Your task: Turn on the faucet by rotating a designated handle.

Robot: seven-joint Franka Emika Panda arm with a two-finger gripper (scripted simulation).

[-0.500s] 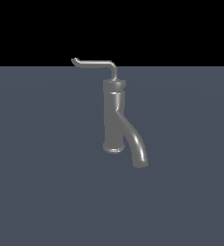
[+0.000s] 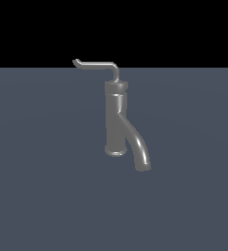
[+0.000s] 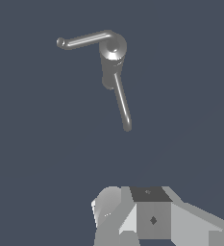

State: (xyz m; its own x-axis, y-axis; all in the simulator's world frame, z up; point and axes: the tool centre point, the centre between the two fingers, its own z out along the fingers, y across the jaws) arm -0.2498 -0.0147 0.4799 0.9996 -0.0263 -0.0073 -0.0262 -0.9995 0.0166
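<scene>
The handle (image 2: 97,64), a thin grey rod, leaves the top of the faucet (image 2: 116,120) and reaches toward nine o'clock in the exterior view, ending in a small upturned hook with bare room on every side of it. The faucet stands upright near the middle of a plain dark grey-blue floor (image 2: 42,186), its collar at the top and its thick curved spout (image 2: 139,149) bending down toward five o'clock. Nothing else stands near it. The wrist view looks down on the collar's cap (image 3: 113,47) (a face the exterior view hides) and shows the gripper (image 3: 152,218) well apart from the faucet; its fingers cannot be made out, so their opening cannot be told. The exterior view shows no arm.
</scene>
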